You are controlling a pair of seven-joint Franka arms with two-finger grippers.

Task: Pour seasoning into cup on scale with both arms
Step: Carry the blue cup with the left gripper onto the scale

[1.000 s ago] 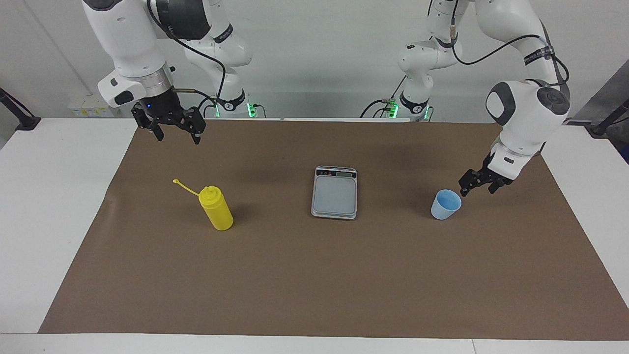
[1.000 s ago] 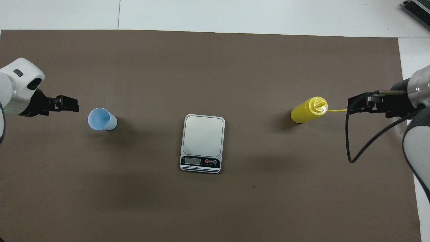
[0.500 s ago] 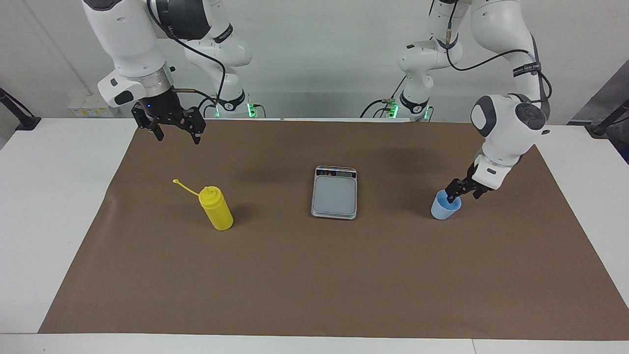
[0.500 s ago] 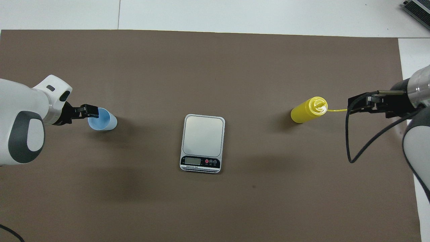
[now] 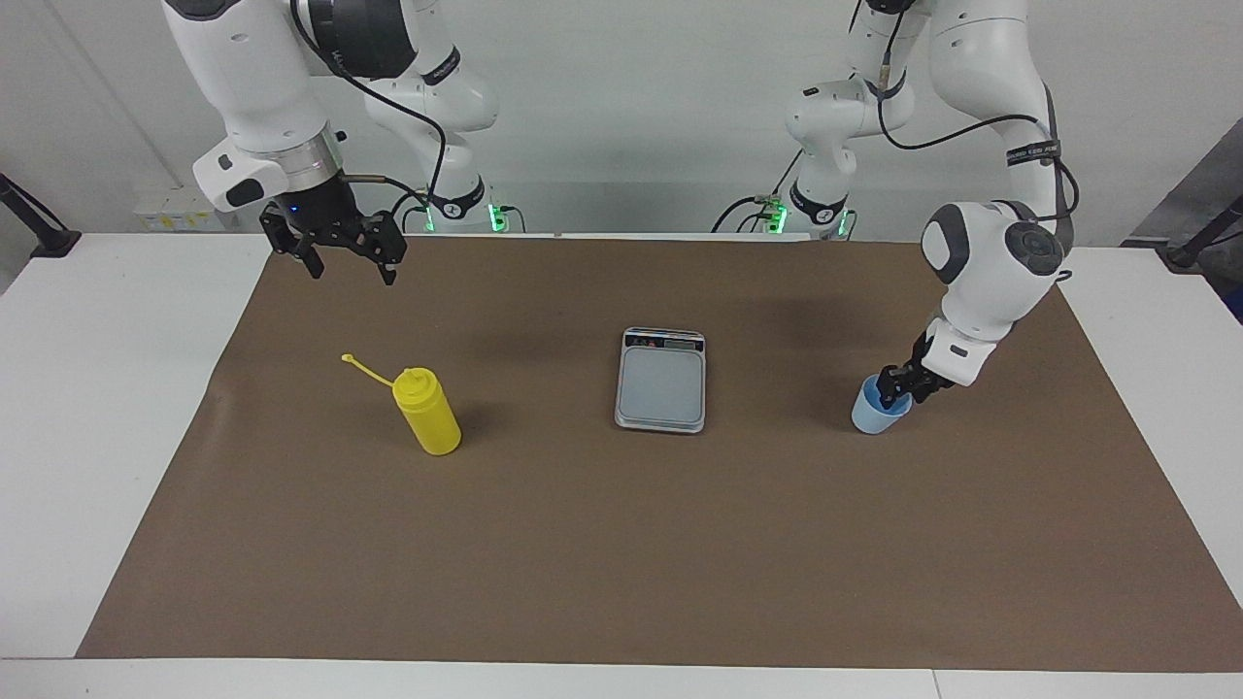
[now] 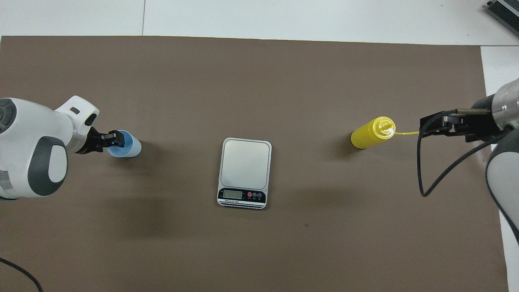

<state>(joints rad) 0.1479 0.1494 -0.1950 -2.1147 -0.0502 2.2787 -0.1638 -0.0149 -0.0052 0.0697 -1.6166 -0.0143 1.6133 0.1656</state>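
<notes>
Left gripper (image 5: 895, 390) reaching down onto the cup (image 5: 880, 411), fingers straddling its rim, closing on the wall. Right gripper (image 5: 347, 262) hanging with fingers apart, waiting above the mat (image 5: 621, 544); the seasoning (image 5: 427, 412) standing below it, the scale (image 5: 661, 380) sitting between both grippers.

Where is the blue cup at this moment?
The blue cup stands on the brown mat toward the left arm's end, beside the scale; the left gripper is at its rim.
</notes>
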